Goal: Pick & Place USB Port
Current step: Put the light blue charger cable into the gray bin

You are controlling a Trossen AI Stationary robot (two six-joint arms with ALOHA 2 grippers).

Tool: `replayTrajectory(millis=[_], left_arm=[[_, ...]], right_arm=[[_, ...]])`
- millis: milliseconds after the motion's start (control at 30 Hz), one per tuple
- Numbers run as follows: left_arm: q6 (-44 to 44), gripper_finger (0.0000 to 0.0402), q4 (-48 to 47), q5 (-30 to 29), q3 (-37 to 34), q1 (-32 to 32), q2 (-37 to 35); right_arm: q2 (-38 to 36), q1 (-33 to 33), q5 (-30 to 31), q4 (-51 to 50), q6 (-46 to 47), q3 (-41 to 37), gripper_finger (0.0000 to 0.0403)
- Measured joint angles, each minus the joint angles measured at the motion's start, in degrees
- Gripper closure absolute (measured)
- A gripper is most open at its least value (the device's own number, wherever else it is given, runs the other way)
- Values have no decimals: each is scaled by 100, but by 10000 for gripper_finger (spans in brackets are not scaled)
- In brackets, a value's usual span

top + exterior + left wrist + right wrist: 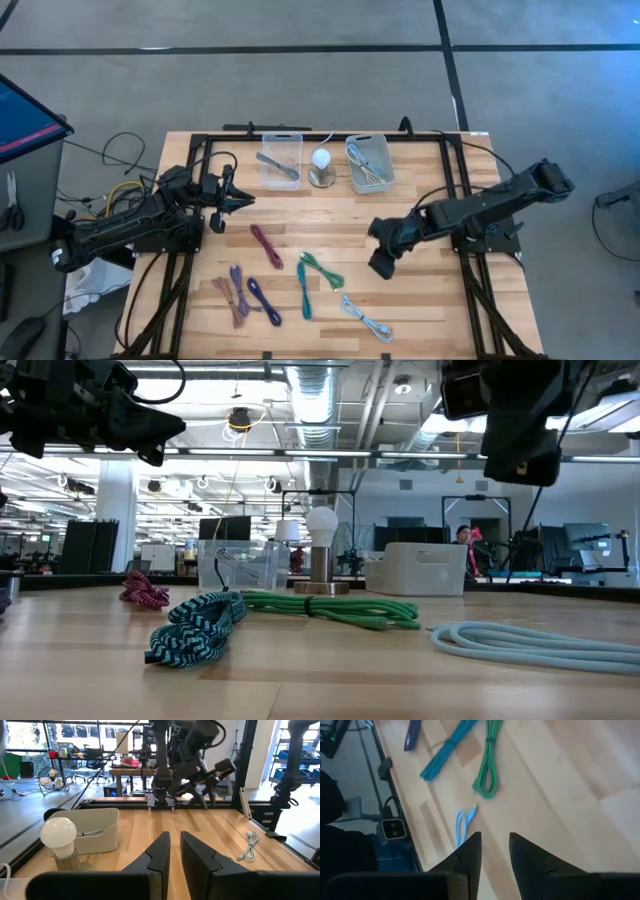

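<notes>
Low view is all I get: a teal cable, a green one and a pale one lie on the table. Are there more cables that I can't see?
Observer: Yes. Seen from above, a purple cable and a dark blue cable lie at the table's front left.
Operator: Are the dark claws overhead holding anything?
Observer: No. The right gripper hovers empty, fingers apart, over bare wood near the green cable. The left gripper waits empty over the table's left side.
Operator: What is in the boxes at the back?
Observer: The right bin holds a coil of pale cable, and the left bin holds one grey item.
</notes>
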Motion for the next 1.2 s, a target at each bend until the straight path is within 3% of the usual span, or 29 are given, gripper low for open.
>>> replayTrajectory(millis=[167, 433, 600, 1200], left_arm=[[0, 357, 0, 1, 0, 0, 0], [60, 357, 0, 1, 0, 1, 0], [61, 357, 2, 0, 0, 2, 0], [61, 357, 48, 0, 0, 0, 2]], right_arm=[[565, 323, 223, -93, -110, 645, 312], [1625, 608, 523, -1505, -204, 1713, 324], [2158, 742, 528, -1749, -40, 2153, 325], [3025, 1269, 307, -1583, 1271, 2598, 325]])
